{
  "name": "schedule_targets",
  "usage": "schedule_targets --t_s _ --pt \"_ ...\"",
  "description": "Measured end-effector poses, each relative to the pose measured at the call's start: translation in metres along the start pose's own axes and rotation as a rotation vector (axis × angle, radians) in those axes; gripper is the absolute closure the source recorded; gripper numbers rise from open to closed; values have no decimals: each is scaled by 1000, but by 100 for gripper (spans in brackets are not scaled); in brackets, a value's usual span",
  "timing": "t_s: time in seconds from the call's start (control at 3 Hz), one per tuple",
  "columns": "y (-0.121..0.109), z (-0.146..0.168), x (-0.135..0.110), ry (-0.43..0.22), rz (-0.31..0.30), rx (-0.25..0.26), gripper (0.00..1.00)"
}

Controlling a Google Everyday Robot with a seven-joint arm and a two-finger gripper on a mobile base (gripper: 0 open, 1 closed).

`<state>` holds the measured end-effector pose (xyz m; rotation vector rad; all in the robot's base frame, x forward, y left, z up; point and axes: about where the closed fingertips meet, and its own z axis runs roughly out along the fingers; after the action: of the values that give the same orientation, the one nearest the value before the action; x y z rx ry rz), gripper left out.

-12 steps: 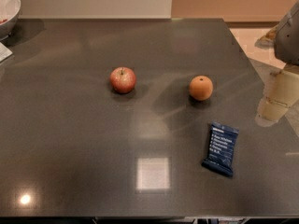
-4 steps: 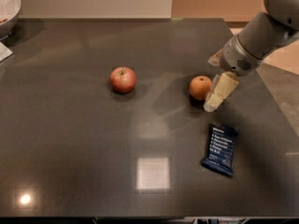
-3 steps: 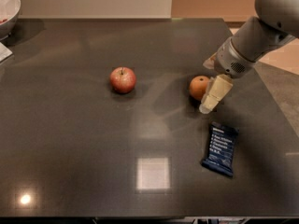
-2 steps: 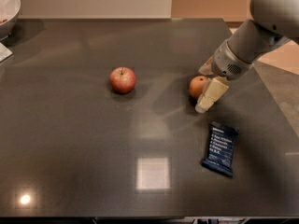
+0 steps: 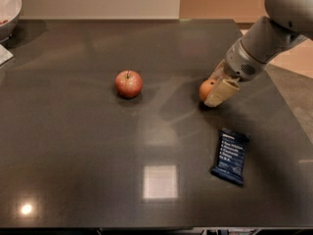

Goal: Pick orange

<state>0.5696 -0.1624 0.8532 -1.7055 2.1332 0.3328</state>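
The orange sits on the dark table, right of centre, and only its left part shows. My gripper comes in from the upper right on a grey arm and is down at the orange. One cream finger lies across the orange's right front side and hides it. The other finger is behind the fruit and barely shows.
A red-yellow apple stands left of the orange. A dark blue snack bar wrapper lies in front of the gripper. A white bowl is at the far left corner. The table's right edge runs close behind the arm.
My gripper has come in from the right edge of the table to the orange and now sits lower and closer against it. The orange, apple and wrapper have not moved.
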Motion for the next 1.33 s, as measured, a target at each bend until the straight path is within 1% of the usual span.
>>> schedule_targets --t_s 0.33,0.67,1.0,1.33 --pt "3 -23 -9 -13 -18 -6 87" --pt "8 -55 -24 -40 -54 -27 100" --pt "10 -83 -37 -65 -93 -40 100" --pt "9 -105 -49 -87 -126 -22 100"
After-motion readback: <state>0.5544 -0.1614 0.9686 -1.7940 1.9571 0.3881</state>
